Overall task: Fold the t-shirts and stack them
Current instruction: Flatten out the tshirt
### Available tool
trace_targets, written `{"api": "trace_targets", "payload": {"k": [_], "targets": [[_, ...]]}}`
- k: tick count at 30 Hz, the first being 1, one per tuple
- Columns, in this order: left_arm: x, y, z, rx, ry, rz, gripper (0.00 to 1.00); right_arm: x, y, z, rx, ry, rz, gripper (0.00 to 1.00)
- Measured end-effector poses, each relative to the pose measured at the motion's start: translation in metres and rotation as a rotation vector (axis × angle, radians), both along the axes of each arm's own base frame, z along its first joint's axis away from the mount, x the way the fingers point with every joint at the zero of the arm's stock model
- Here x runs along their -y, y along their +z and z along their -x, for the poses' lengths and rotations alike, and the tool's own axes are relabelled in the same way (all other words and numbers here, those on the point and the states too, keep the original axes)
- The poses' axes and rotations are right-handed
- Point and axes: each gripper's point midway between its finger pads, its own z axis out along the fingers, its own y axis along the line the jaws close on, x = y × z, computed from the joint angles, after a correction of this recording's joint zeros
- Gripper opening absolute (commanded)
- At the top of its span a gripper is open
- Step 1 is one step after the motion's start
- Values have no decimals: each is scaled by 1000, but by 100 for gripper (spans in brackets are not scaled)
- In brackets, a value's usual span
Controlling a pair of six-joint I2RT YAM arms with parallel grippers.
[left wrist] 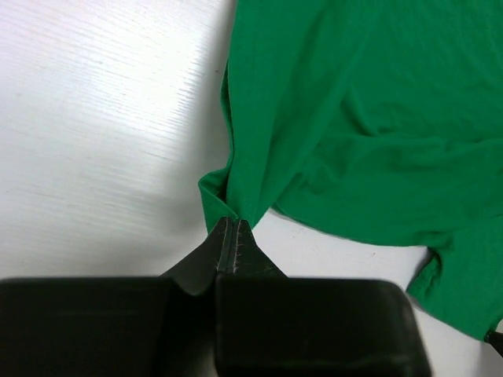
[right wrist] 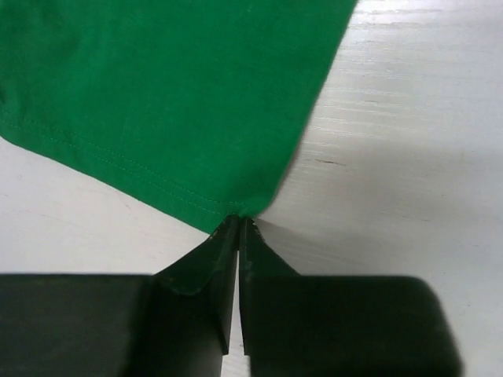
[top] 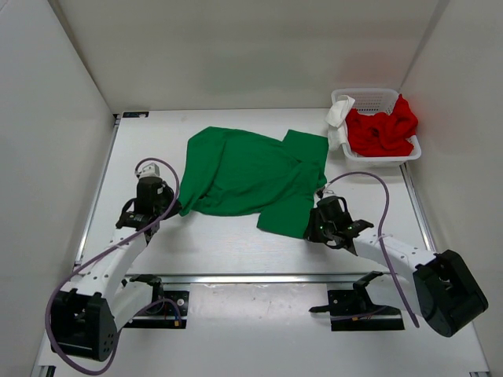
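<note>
From above, you see the green shirt (top: 251,177) lying rumpled across the middle of the table (top: 236,243), with its right part folded over itself. Your left gripper (top: 174,206) sits at the shirt's near left edge and your right gripper (top: 314,228) at its near right corner. In the far right corner, the basket (top: 377,98) holds the bunched red shirt (top: 381,132). The white shirt (top: 339,118) hangs over the basket's left rim.

In the left wrist view, your left gripper (left wrist: 233,229) is clenched on a pinch of the green shirt (left wrist: 369,118). The cloth gathers into folds at the fingertips, with bare table (left wrist: 102,141) to the left.

In the right wrist view, your right gripper (right wrist: 238,225) is closed tight on the hemmed corner of the green shirt (right wrist: 157,86). The stitched hem runs off to the left, and the table (right wrist: 409,157) shows on the right.
</note>
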Motion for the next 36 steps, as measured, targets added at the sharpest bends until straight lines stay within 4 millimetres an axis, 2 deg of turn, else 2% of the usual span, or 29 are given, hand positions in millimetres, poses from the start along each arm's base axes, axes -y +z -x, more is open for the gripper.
{"api": "trace_targets", "payload": {"k": [4, 6, 7, 9, 11, 14, 16, 17, 18, 20, 22, 24, 25, 29, 30, 31, 32, 33, 34, 36], "targets": [[-3, 0, 4, -6, 1, -9, 0, 1, 1, 4, -4, 4, 25, 0], [-3, 0, 7, -22, -14, -17, 0, 6, 9, 10, -6, 6, 52, 0], [-2, 2, 9, -32, -27, -27, 0, 7, 20, 10, 8, 5, 61, 0], [6, 19, 9, -41, -74, -50, 0, 8, 55, 2, 80, -2, 71, 0], [18, 58, 0, 5, -131, -68, 0, 6, 115, -14, 200, -14, 67, 0], [28, 144, -15, 170, -179, -58, 0, 10, 223, -34, 400, -52, 53, 0], [13, 205, -20, 293, -152, -47, 0, 20, 297, -40, 537, -87, 33, 0], [0, 235, -19, 356, -120, -49, 0, 25, 327, -42, 599, -107, 25, 0], [-8, 249, -18, 383, -97, -54, 0, 33, 355, -41, 646, -126, 31, 0], [-27, 291, -14, 458, -43, -61, 0, 48, 407, -43, 722, -165, 55, 0], [-29, 321, -10, 508, -38, -56, 0, 60, 452, -42, 786, -188, 65, 0], [-25, 348, -7, 547, -52, -45, 0, 62, 497, -44, 867, -207, 62, 0], [-24, 361, -7, 561, -57, -41, 0, 56, 520, -42, 917, -197, 43, 1], [-26, 421, -12, 645, -39, -41, 0, 10, 560, -26, 1034, -75, 5, 0], [-17, 448, -4, 709, -40, -36, 0, -30, 585, -15, 1155, -33, 55, 1], [-18, 445, -6, 709, -41, -32, 0, -36, 585, -22, 1177, -31, 125, 0], [-29, 439, -9, 719, -5, -39, 0, -34, 599, -31, 1215, -88, 154, 0], [-36, 423, -11, 689, 14, -40, 0, -37, 605, -41, 1238, -112, 172, 0], [-44, 404, -17, 653, 48, -44, 0, -39, 602, -56, 1251, -119, 207, 0], [-46, 362, -35, 560, 55, -40, 0, -38, 579, -95, 1223, -94, 276, 0]]}}
